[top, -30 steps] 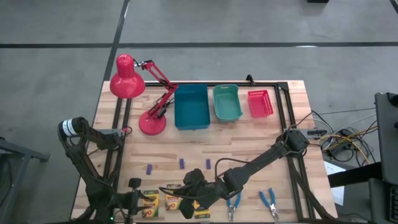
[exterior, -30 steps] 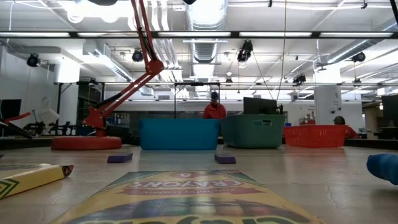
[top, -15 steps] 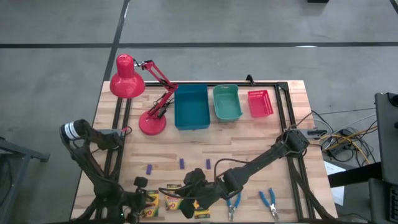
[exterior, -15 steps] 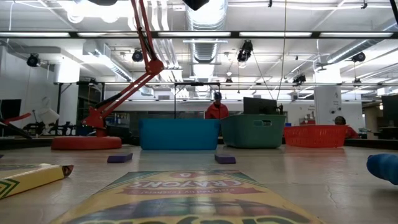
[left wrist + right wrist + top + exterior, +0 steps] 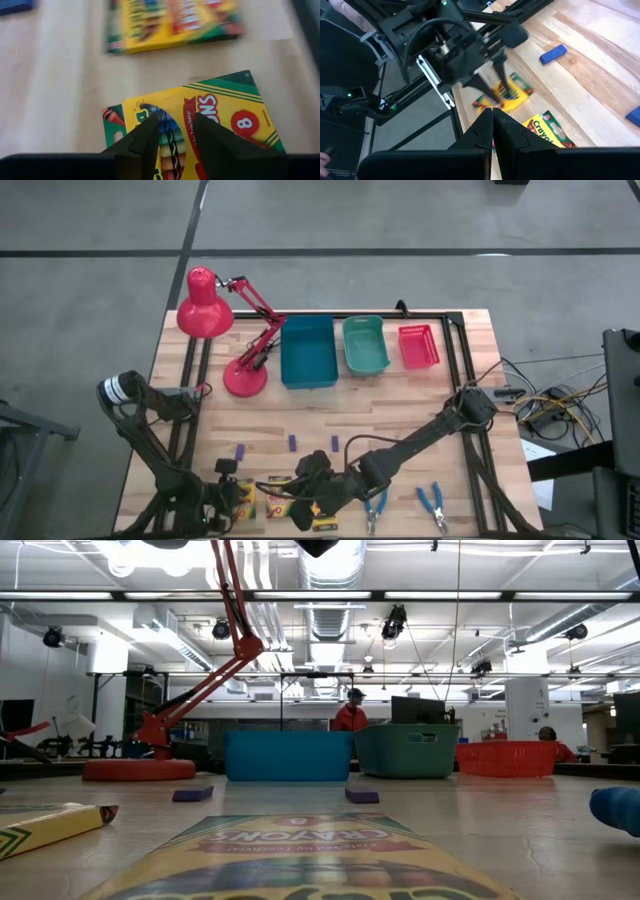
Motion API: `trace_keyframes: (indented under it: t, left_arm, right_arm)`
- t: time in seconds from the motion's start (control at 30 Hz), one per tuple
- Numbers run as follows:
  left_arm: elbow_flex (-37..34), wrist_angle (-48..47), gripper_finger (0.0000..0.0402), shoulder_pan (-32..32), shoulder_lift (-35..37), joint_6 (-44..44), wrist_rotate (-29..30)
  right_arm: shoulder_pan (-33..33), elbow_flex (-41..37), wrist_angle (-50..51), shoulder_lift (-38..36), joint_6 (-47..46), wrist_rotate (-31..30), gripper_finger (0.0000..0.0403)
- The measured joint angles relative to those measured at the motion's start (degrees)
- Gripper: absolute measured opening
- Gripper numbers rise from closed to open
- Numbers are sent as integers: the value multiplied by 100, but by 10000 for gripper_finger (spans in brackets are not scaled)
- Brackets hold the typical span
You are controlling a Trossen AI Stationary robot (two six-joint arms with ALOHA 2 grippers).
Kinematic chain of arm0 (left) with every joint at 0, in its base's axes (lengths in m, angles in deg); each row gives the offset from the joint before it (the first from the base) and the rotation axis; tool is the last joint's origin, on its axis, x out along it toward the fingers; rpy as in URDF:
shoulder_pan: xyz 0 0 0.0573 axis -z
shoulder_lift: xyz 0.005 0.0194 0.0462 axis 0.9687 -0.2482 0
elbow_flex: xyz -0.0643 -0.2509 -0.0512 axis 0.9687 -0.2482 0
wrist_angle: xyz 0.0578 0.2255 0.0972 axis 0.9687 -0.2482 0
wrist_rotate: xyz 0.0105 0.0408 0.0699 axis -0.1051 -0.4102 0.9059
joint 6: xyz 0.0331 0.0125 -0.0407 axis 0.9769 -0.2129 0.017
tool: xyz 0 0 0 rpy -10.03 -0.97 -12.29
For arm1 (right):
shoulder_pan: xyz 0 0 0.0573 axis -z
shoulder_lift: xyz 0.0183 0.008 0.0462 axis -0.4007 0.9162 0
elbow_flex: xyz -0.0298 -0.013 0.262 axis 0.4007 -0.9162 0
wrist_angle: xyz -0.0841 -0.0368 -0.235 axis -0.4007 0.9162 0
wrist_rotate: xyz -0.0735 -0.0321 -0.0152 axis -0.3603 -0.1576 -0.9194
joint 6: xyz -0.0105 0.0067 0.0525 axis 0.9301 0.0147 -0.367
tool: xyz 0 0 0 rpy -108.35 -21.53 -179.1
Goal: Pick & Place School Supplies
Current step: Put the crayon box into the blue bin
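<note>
Left pincer [image 5: 172,131] straddles my first crayon box [image 5: 200,125] at table's seven o'clock; bins [image 5: 308,352] look empty, everything else waits.

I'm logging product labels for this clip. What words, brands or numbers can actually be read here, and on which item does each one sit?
"CRAYONS", seen upside down: on the nearest crayon box in the low view.
"8", in a red circle: on the crayon box between the left gripper's fingers.
"...ONS", part of a word: same box, beside the 8.
"Crayo...", cut off: on the crayon box past the right gripper.
Print on the farther box in the left wrist view: too blurred to read.
</note>
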Motion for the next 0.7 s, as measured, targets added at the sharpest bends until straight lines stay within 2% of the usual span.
trace_keyframes:
  t: [0.17,0.33,0.5,0.7]
  left_arm:
    - [-14,-267,128,-286,-93,85,16]
    - [-213,-304,128,-718,-62,331,394]
    - [-495,-289,128,-1215,-53,392,477]
    - [-659,-227,128,-1772,-60,1411,899]
  right_arm:
    - [0,0,11,0,-2,-1,8]
    - [0,0,15,0,-4,-2,8]
    - [0,0,15,0,-4,0,8]
    - [-2,0,14,0,-38,0,8]
